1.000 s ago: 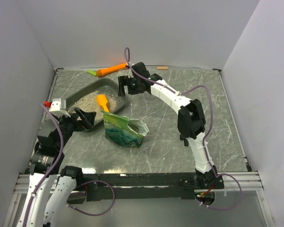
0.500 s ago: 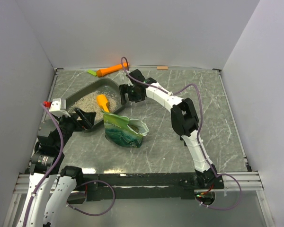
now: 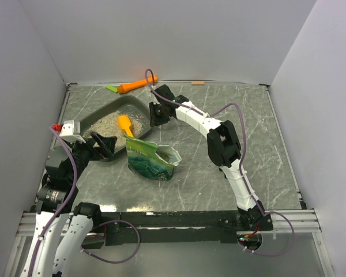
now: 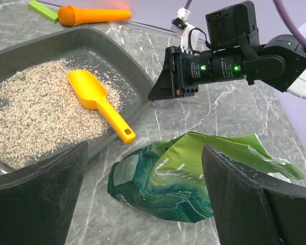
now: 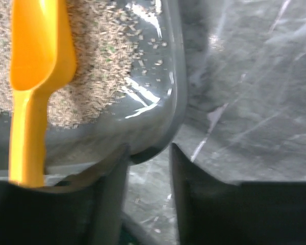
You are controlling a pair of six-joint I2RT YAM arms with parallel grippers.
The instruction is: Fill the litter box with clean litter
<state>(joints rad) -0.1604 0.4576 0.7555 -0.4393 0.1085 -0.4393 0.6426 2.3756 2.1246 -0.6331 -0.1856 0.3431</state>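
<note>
One view, right wrist | right gripper (image 5: 148, 155) straddles litter box (image 5: 176, 66) rim

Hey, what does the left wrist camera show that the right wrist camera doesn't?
Only the left wrist view shows the green bag, the orange carrot-shaped toy and the right gripper from outside. Only the right wrist view shows the litter box corner close up, at the gap between that gripper's fingers. Both show the box holding clean litter and the yellow scoop.
</note>
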